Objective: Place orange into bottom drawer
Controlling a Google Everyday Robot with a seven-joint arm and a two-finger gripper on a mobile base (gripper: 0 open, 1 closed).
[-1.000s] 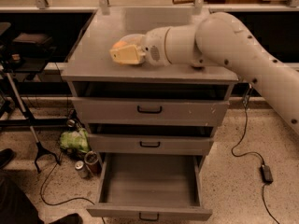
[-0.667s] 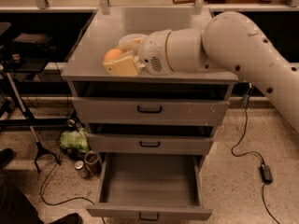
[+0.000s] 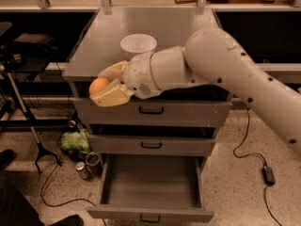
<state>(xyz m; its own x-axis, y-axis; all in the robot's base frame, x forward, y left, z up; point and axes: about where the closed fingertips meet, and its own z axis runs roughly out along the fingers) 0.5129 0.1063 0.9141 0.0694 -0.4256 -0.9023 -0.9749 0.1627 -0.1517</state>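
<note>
The orange is a small round yellow-orange fruit held between the cream fingers of my gripper. The gripper is shut on it and hangs in the air just past the cabinet's front left edge, a little higher than the cabinet top. The bottom drawer is pulled wide open below, grey and empty inside, with a black handle on its front. It lies lower and a little to the right of the gripper.
A white bowl stands on the grey cabinet top. The two upper drawers are closed. A green bag, cans and cables lie on the floor to the left; a black stand stands farther left.
My gripper has carried the orange forward and down, off the cabinet top to just past and above its front left edge.
</note>
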